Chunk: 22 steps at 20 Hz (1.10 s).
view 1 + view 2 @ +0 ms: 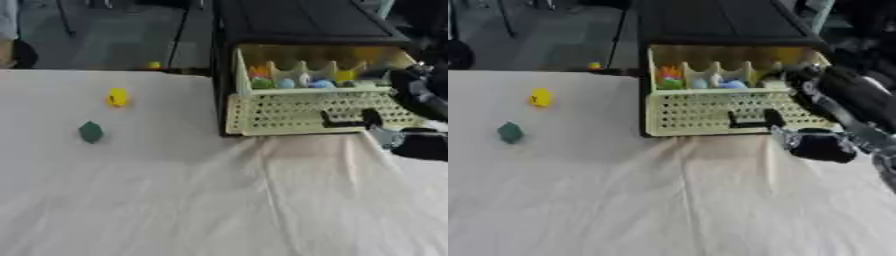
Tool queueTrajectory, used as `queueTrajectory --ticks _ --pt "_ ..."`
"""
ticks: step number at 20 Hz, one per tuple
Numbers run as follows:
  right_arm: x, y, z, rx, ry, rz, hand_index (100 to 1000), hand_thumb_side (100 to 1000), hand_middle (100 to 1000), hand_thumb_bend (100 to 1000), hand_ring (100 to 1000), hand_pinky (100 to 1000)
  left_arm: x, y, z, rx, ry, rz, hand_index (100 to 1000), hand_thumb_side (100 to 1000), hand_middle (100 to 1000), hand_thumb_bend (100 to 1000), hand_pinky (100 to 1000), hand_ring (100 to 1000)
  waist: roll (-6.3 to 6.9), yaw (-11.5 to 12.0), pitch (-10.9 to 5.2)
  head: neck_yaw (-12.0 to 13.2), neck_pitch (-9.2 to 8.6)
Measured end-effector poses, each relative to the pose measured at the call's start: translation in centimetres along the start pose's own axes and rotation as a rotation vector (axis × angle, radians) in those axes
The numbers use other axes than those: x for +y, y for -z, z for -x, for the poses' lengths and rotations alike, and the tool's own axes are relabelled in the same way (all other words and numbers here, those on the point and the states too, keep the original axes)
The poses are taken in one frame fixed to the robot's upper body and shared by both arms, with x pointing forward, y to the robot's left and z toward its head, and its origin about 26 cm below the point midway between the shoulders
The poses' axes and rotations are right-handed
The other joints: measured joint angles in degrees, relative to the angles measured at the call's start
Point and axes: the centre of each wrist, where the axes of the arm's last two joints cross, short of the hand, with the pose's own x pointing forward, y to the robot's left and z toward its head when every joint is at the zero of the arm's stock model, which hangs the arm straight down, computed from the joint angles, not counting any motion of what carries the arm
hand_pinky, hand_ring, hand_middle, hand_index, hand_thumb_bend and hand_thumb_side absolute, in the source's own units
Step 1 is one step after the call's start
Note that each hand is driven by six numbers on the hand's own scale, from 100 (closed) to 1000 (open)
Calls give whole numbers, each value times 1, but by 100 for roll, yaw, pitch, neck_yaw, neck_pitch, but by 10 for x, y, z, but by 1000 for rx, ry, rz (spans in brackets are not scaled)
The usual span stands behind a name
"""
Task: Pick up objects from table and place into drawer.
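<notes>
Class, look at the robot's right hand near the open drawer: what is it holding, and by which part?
Cannot be told: the right hand is a dark blur beside the pale perforated drawer.

right hand (822, 146) low, arm angled down

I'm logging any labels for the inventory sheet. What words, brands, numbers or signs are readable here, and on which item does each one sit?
No readable text in either view.
Pale yellow perforated plastic drawer: no label or print shows.
Black cabinet: its top is plain.
Small yellow object: no marking can be made out.
Small dark green object: no marking can be made out.
Robot's right hand: plain black, no lettering seen.
</notes>
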Motion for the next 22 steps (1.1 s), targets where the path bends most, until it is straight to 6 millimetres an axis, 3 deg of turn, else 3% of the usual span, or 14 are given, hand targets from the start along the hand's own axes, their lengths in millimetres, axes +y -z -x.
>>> queueTrajectory --ticks 4,6,12,13,15,18,22 --pt "-18 -2 7 -26 160 235 879 136 100 100 100 100 3 0 0 -10 13 -10 908 887 860 249 526 711 96 -32 -1 212 103" --pt "-25 -6 12 -32 234 374 871 338 100 103 135 100 8 1 -1 -19 44 1 910 862 864 267 530 714 164 -66 -13 360 147" --pt "-27 -15 19 -40 341 598 871 338 100 103 135 100 21 5 -2 -52 124 32 910 862 864 267 530 714 226 -87 -48 606 197" --pt "-26 -15 19 -41 345 607 870 611 581 100 590 501 21 5 -2 -53 126 30 945 824 881 372 531 732 228 -87 -49 615 201" --pt "-27 -16 20 -44 361 641 862 611 658 100 666 573 22 -1 -2 -31 143 50 954 832 890 417 539 734 324 -10 -136 635 320" --pt "-32 -22 24 -51 376 719 831 570 652 100 670 565 31 -15 -2 39 212 139 974 819 912 406 551 748 652 -169 -321 698 529" --pt "-20 -31 29 -49 416 795 813 538 616 100 633 535 49 -29 -5 144 335 284 1000 775 954 387 608 789 636 -339 -387 872 679"
